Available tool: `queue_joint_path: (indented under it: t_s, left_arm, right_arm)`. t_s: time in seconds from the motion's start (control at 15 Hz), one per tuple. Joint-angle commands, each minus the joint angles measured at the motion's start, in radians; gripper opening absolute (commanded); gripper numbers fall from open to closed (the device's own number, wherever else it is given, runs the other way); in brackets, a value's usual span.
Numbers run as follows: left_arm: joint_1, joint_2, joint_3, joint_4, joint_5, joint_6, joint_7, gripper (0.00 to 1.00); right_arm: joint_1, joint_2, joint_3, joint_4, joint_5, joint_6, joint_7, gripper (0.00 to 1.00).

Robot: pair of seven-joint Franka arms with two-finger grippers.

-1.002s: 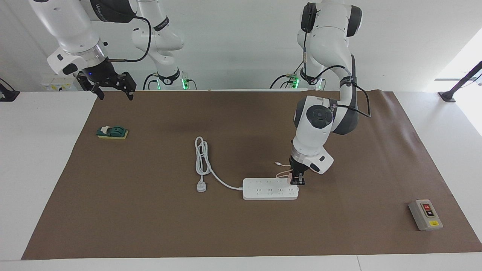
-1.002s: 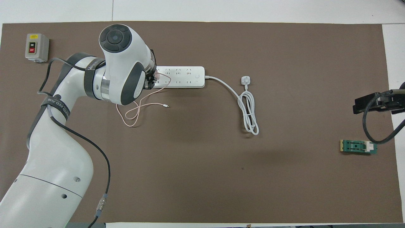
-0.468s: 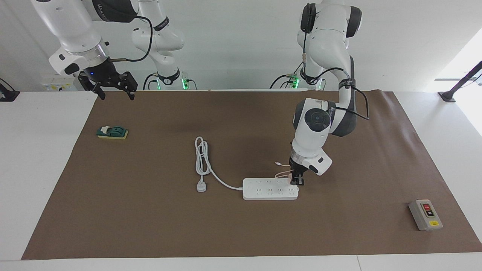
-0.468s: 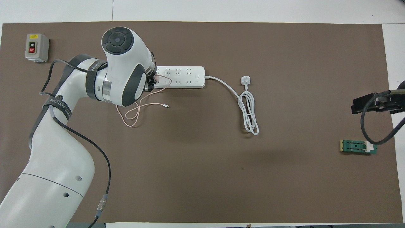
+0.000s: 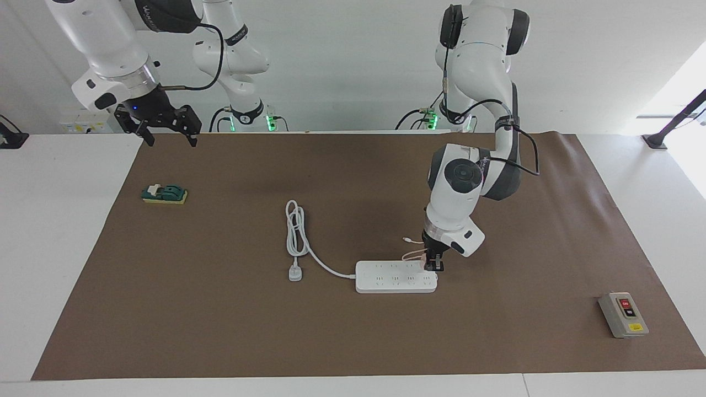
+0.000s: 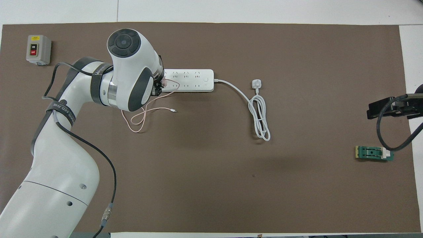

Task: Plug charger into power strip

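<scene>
1. My right gripper (image 5: 164, 134) hangs spread and empty over the mat's (image 5: 220, 331) edge at the right arm's end, waiting. Beneath it, a green block (image 5: 164, 194) lies untouched.
2. The strip's plug (image 5: 295, 273) and coiled cord (image 5: 296, 231) lie loose mid-table, leading to the strip (image 5: 394, 277).
3. My left gripper (image 5: 436, 266) pinches the charger (image 5: 424, 263) over the strip's end toward the left arm. Whether the pins are seated I cannot tell.
4. The charger looks light, rigid and smooth, so I judge it best held by its flat sides. Its thin cable (image 6: 138, 117) is limp, trailing nearer the robots, and may tug.
5. The strip is light and may slide under pressure.
6. A grey switch box (image 5: 623, 314) sits well apart.
</scene>
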Motion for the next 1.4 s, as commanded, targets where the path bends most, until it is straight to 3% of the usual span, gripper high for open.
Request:
queue_joint_path:
  t_s: [0.0, 1.34]
  left_arm:
    - [-0.01, 0.013, 0.005, -0.01, 0.019, 0.011, -0.015, 0.0]
    - [-0.01, 0.027, 0.007, -0.012, 0.019, 0.009, 0.012, 0.0]
  right_arm:
    - [-0.018, -0.025, 0.011, -0.029, 0.021, 0.012, -0.007, 1.0]
    - [-0.018, -0.025, 0.011, -0.029, 0.021, 0.012, -0.007, 1.0]
